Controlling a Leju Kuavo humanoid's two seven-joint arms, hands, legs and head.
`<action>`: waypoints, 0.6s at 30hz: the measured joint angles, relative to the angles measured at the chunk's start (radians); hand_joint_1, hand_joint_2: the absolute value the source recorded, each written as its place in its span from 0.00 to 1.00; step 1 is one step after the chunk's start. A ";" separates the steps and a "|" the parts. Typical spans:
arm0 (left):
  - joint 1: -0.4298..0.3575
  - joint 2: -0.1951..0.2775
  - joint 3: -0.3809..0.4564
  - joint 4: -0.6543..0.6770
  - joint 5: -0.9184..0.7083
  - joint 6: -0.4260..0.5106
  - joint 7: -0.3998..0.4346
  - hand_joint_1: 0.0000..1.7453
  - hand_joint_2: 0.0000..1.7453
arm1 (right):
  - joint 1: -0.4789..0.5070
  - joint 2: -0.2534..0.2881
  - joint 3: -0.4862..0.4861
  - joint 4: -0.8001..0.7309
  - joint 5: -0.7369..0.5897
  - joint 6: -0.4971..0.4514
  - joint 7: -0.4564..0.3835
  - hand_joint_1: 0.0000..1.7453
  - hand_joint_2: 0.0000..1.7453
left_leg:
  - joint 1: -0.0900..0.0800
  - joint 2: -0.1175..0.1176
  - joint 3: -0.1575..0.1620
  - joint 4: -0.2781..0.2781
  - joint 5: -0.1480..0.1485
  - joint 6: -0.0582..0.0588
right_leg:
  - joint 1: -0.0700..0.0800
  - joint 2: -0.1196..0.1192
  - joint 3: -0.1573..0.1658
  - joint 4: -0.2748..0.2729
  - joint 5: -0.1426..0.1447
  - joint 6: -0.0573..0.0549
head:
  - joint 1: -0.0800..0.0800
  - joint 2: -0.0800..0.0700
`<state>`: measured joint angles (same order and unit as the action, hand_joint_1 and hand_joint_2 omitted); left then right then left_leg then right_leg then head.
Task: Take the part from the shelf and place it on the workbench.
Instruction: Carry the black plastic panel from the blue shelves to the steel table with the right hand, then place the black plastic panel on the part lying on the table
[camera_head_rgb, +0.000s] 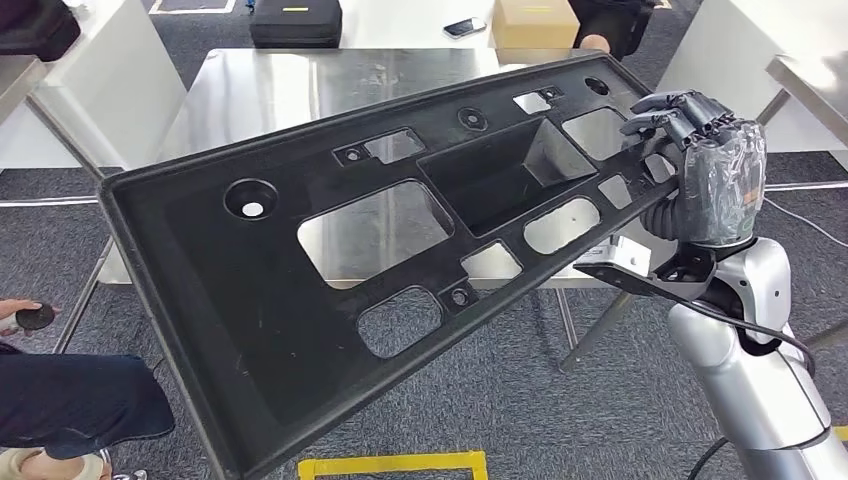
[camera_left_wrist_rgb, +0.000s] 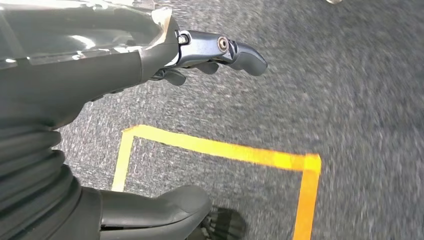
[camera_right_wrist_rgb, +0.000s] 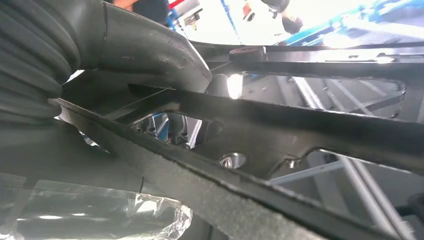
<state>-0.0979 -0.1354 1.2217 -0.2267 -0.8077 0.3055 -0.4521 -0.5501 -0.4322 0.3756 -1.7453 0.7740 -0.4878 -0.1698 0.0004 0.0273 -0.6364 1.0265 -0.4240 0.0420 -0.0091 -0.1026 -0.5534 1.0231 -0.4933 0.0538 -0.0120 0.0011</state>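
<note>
The steel table (camera_head_rgb: 290, 90) is standing ahead on grey carpet (camera_head_rgb: 560, 400), its bare shiny top catching the light. Above its near edge a long black panel (camera_head_rgb: 270, 330) is hanging in the air, tilting down toward the left, clear of the tabletop; it is pierced by many rectangular and round cutouts and has a deep recess (camera_head_rgb: 500, 170) near its middle. The right robot hand (camera_head_rgb: 690, 165) is gripping the panel's right end, its dark fingers curling over the rim while the plastic-wrapped palm sits beneath; from the right wrist, the thumb (camera_right_wrist_rgb: 150, 47) is pressing against the panel's rib (camera_right_wrist_rgb: 300, 130). The left robot hand (camera_left_wrist_rgb: 150, 60) is hanging over the carpet with nothing in it, its fingers (camera_left_wrist_rgb: 240, 52) lying apart from the thumb (camera_left_wrist_rgb: 160, 212). Yellow tape (camera_left_wrist_rgb: 220, 150) is marking a corner on the floor below it. A black case (camera_head_rgb: 295, 22) and a cardboard box (camera_head_rgb: 533, 22) are sitting beyond the table. A person's hand (camera_head_rgb: 20, 315) is holding a small dark object at the left edge.
</note>
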 joint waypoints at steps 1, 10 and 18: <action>0.000 0.000 0.000 0.000 0.001 0.001 0.000 0.00 1.00 | -0.003 0.002 0.002 0.002 0.000 -0.001 0.000 1.00 1.00 | 0.002 -0.010 0.002 -0.003 0.003 0.008 | -0.002 0.023 -0.014 0.031 -0.017 0.001 | 0.002 0.000; 0.001 -0.001 0.000 0.002 0.003 0.002 0.000 0.00 1.00 | -0.012 0.009 0.014 0.022 -0.001 -0.003 -0.001 1.00 1.00 | 0.002 -0.122 0.004 -0.001 0.006 0.014 | -0.012 0.131 -0.046 0.043 0.008 0.027 | 0.007 0.000; 0.009 0.001 0.000 0.003 0.004 0.003 -0.001 0.00 1.00 | -0.021 0.025 0.021 0.029 0.005 -0.009 -0.007 1.00 1.00 | 0.001 -0.060 -0.071 0.133 -0.073 -0.027 | -0.017 0.101 -0.015 -0.014 0.031 -0.029 | -0.002 0.000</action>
<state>-0.0887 -0.1346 1.2221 -0.2239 -0.8038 0.3083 -0.4534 -0.5713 -0.4070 0.3965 -1.7166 0.7792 -0.4965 -0.1765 0.0016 -0.0324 -0.7079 1.1594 -0.4965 0.0149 -0.0263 -0.0013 -0.5680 1.0093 -0.4621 0.0246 -0.0143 0.0011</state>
